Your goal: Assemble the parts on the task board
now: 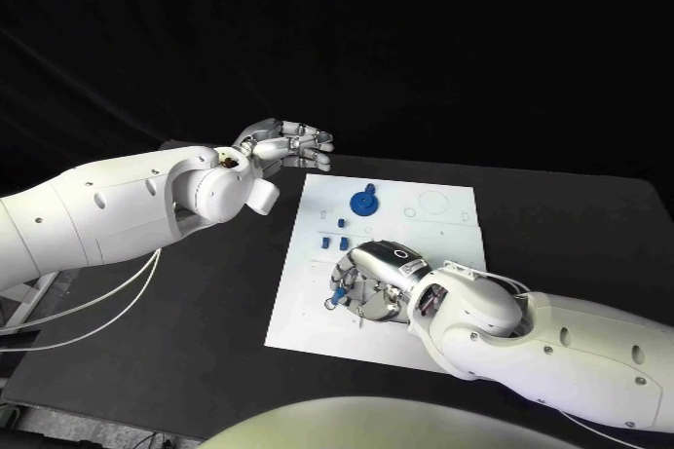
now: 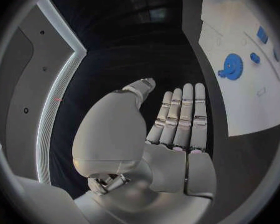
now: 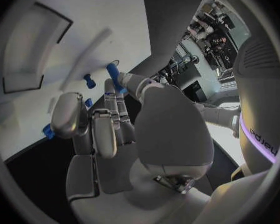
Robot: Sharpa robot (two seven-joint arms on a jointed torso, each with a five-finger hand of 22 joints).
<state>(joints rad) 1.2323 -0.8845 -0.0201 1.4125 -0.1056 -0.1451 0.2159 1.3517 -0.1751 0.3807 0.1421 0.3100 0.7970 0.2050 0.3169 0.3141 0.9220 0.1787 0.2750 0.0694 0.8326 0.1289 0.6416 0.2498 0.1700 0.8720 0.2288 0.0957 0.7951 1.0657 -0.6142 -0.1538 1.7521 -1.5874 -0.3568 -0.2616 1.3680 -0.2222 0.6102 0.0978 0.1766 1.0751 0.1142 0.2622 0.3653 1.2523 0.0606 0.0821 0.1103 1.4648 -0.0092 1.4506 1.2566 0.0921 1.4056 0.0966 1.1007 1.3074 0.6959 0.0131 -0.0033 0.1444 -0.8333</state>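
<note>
Two silver many-fingered hands work at the black table. No writing can be read on the white rectangular task board. Off the board's far left corner, the left hand hovers holding nothing, its fingers straight and side by side. A round blue disc part lies near the board's far edge, with small blue pieces below it. The right hand rests over the board's near half, pinching a small blue part at its fingertips.
</note>
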